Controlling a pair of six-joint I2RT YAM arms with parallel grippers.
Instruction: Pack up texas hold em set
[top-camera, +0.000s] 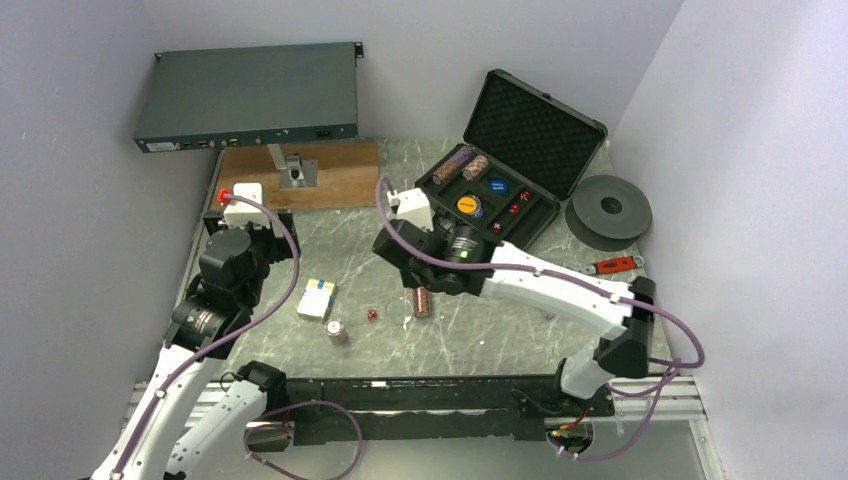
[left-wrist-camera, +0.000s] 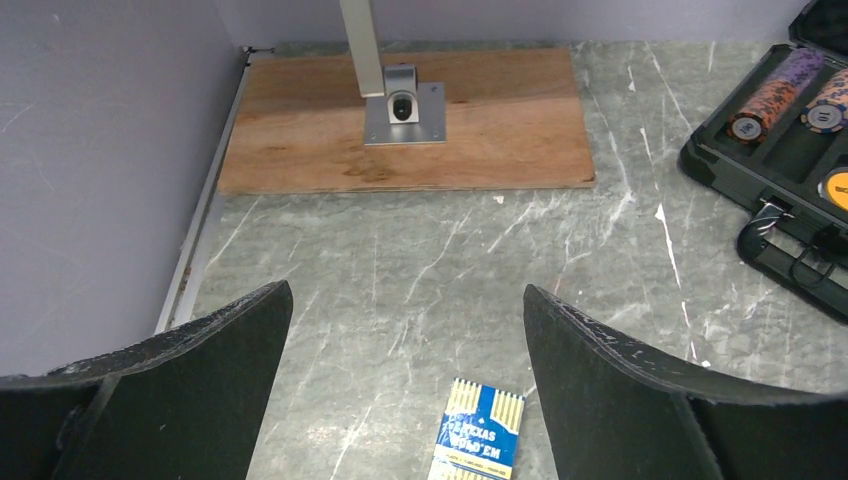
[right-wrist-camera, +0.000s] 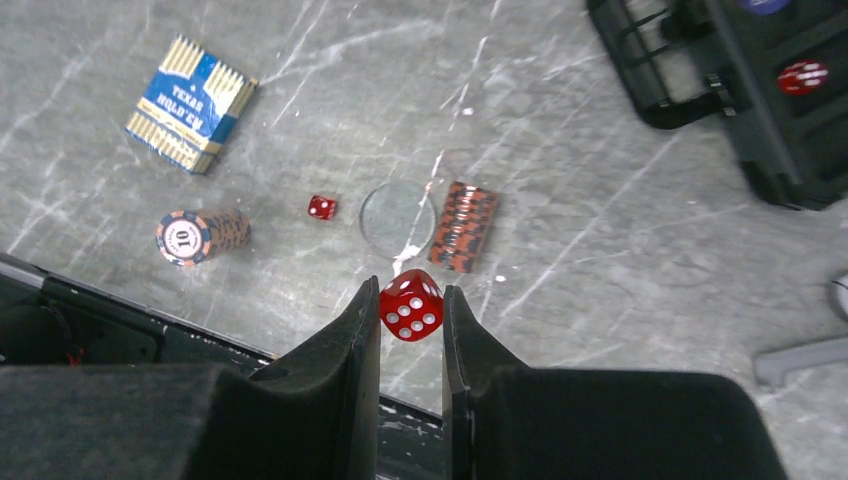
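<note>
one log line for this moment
right gripper: shut on red die | left gripper: open, near card deck | table: small die, chip stacks | case: open

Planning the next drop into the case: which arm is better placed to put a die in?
Right: the right gripper pinches a red die, nearer the open case; the left gripper is open, empty.

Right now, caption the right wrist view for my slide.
Right gripper holds a red die above chips, cards and another die.
</note>
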